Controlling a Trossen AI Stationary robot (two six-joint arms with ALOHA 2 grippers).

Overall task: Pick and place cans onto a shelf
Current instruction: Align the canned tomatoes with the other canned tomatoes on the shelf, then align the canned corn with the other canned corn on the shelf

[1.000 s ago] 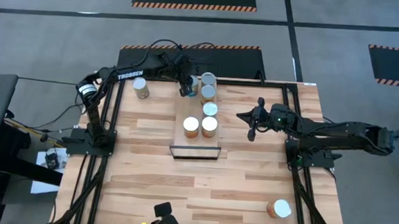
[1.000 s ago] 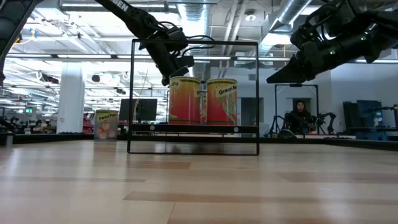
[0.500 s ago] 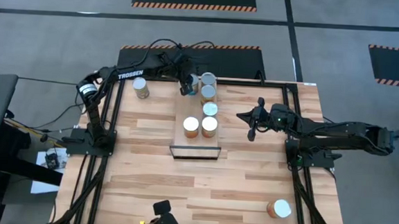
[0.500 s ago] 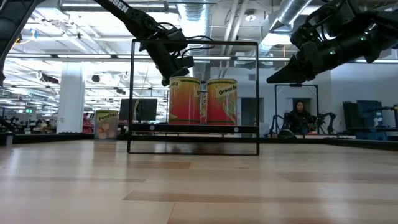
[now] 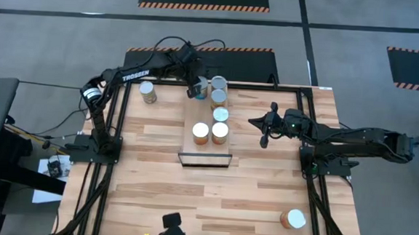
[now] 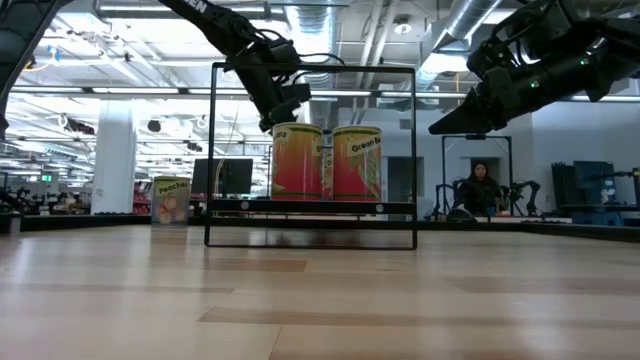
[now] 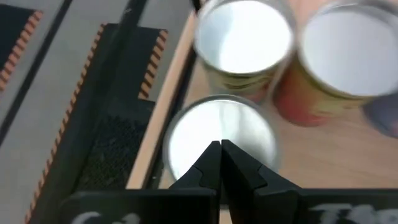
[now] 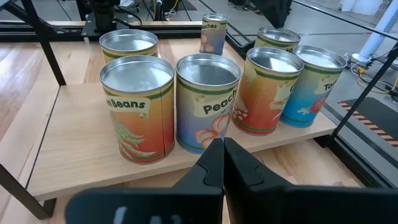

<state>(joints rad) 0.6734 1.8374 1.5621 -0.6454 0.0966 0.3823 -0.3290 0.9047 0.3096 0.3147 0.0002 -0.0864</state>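
Shelf (image 5: 204, 116): light-wood plank in a dark frame, set mid-table toward the far edge.
Cans on shelf (image 8: 207, 102): six upright tins counted in the right wrist view, standing close together; labels read Beans and Peach, others partly legible.
Cans off shelf: one peach can (image 5: 148, 92) on the tabletop near the left arm; one can (image 5: 293, 219) at the near right corner of the table.
Left gripper (image 7: 220, 152): fingers pressed together, holding nothing, above the silvery top of a can at the shelf's far end.
Right gripper (image 8: 222, 151): fingers closed, empty, hovering beside the shelf and facing the row of cans.
Handling (judgement): rigid metal bodies, likely moderately heavy if full; paper labels probably give fair friction; not fragile, but apt to tip.
Hold (judgement): across the cylindrical side at mid-height, fingers opposed on the label.
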